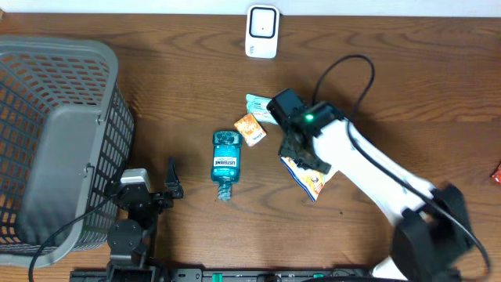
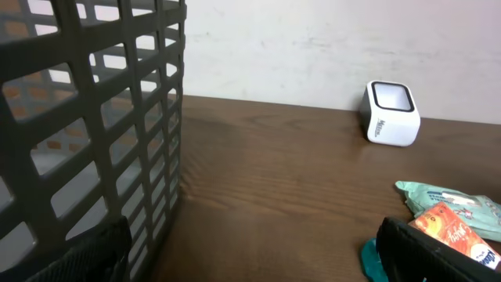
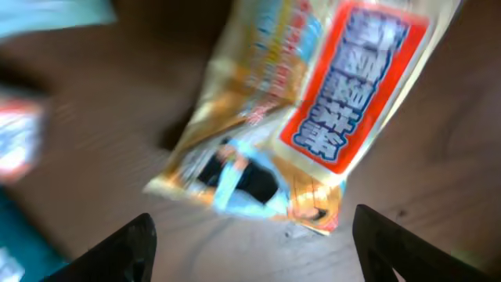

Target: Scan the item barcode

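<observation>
Nearby snack bag [image 1: 307, 178]: orange pkt [image 1: 250, 129], mouthwash btl [image 1: 225, 163]; scanner [image 1: 261, 31] beyond.

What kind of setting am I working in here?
Likely a mock checkout bench: a white scanner, a grey basket, and retail goods like a mouthwash bottle and snack packet.

"LISTERINE" on the blue bottle [image 1: 225, 163]

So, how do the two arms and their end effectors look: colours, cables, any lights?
The right arm has a long white link with black joints, a small green light near the wrist and a thin black cable looping off it. The left arm is mostly black. The left end effector and the right end effector each have two black fingers.
</observation>
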{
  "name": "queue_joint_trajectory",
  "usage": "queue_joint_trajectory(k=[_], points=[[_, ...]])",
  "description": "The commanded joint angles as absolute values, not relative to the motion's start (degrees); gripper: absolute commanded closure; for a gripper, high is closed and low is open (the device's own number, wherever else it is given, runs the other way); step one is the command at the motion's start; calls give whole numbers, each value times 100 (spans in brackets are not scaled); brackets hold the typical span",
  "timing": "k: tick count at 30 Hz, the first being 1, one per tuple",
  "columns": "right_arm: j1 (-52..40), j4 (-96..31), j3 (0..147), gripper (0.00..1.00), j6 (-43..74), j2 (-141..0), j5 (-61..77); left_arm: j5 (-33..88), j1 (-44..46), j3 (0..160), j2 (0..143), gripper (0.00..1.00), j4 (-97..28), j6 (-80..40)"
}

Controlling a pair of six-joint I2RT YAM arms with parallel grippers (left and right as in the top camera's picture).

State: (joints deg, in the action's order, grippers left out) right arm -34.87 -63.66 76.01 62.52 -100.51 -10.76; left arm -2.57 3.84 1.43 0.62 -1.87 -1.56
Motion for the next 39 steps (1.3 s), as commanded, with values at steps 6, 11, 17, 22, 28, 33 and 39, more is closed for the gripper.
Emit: queue_joint_trajectory(k=[6,11,17,22,28,33,39], points=[[-2762,-6462,7605,26,7282,-11163,-596,-392,355,23,23,0,-379,-202],[-2491,-6528,7603,27,7303,-11395,-727,-392,355,23,23,0,-381,-202],[-2587,-6591,7592,42,7260,-11542,-1197,-390,355,23,23,0,-381,-202],[-2639,-6508,7603,70,6458,-11518,-1542,-390,355,23,23,0,-381,-202],[-2622,-6158,7609,86,3463,-11367,-1529,-392,355,23,23,0,-381,-202],[-2674,-6265,7609,76,602,-11273,-867,-390,355,23,23,0,-379,-202],[-2679,-6276,7675,32,703,-10665,-867,-390,355,23,23,0,-381,-202]])
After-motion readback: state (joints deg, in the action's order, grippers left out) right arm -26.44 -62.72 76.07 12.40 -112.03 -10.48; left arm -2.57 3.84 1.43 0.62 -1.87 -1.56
